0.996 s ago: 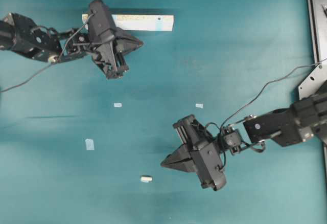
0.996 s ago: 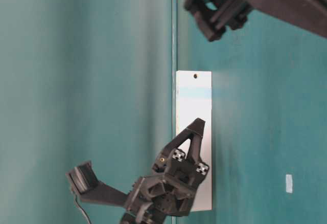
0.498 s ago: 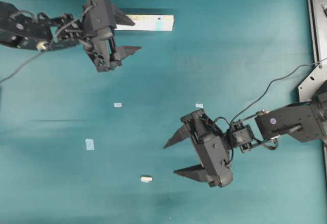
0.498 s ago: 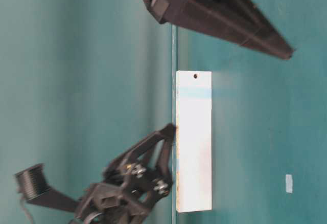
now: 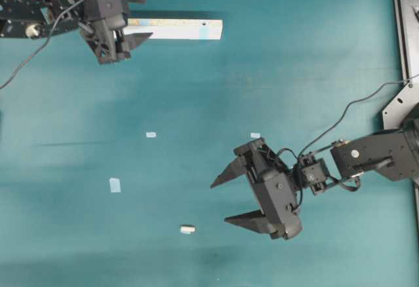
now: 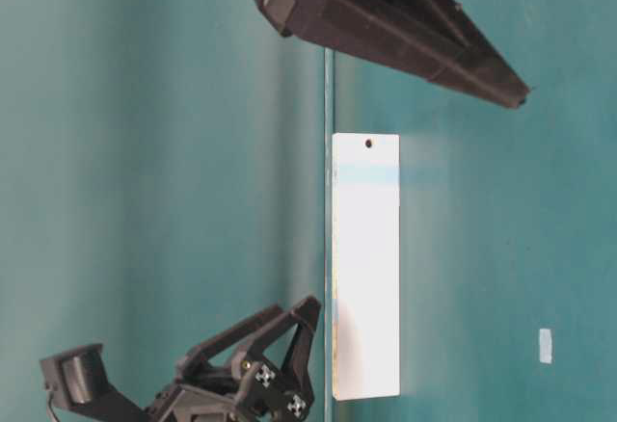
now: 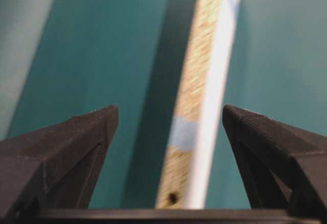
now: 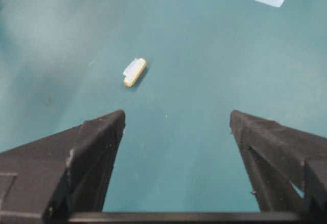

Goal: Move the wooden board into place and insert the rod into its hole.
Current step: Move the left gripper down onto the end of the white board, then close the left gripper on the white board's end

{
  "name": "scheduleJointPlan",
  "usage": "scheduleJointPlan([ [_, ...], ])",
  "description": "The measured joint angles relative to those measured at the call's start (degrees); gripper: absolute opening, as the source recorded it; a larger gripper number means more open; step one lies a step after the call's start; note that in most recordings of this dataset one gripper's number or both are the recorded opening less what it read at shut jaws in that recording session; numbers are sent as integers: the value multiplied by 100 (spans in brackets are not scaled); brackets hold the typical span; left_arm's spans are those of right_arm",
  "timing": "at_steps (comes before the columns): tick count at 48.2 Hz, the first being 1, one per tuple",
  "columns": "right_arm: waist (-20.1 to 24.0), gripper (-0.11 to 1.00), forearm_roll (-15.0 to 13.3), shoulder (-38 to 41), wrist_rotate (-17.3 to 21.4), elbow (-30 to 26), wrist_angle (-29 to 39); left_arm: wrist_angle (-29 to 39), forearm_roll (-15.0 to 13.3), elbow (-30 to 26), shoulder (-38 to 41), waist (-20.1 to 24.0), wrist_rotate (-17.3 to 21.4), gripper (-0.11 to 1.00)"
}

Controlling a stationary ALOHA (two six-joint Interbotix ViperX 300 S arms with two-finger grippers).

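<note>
Two black grippers hang over a teal table (image 5: 314, 51), and both have their jaws spread wide with nothing between them.

At about eleven o'clock in the overhead view, the left gripper (image 5: 135, 16) sits at the near end of the long, narrow, pale wooden board (image 5: 177, 29), its two fingers reaching to either side of that end. Neither finger touches the wood. From the left wrist camera the board (image 7: 204, 96) runs away toward twelve o'clock between the two dark fingertips (image 7: 97, 127), showing a speckled tan edge, a pale blue patch and a small dark hole near the closest end. In the table-level view the board (image 6: 366, 277) appears as a white strip with a bluish band and one dark hole at its far end, while the left gripper (image 6: 289, 345) lies just beside its lower end.

Toward four o'clock in the overhead view, the right gripper (image 5: 219, 202) points at nine o'clock, jaws apart. The tiny, short, cream-white cylindrical rod (image 5: 188, 229) lies on the table toward seven o'clock of those fingertips, near but clear of them. Seen from the right wrist camera, the rod (image 8: 134, 72) lies ahead of the open fingers, tilted, with a pale blue patch at one end.

Three small pale-blue tape squares (image 5: 115, 185) lie scattered across the middle of the table.
</note>
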Motion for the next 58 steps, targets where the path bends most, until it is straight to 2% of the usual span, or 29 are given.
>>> scheduleJointPlan([
  [6,0,94,0,-9,0,0,18,0,0,0,123,176,185,91],
  [12,0,94,0,-9,0,0,70,0,0,-26,369,185,193,91],
  [33,-18,94,0,-9,0,0,211,-44,9,-510,1266,-44,193,91],
  [49,-26,94,0,-9,0,-35,290,-70,0,-615,1512,-62,193,90],
  [53,-35,94,0,-18,0,-44,308,-70,0,-633,1538,-70,193,81],
  [56,-35,94,0,-9,0,-44,316,-79,9,-633,1556,-79,193,67],
  [58,-35,94,0,-18,0,-53,316,-88,9,-633,1573,-88,185,54],
])
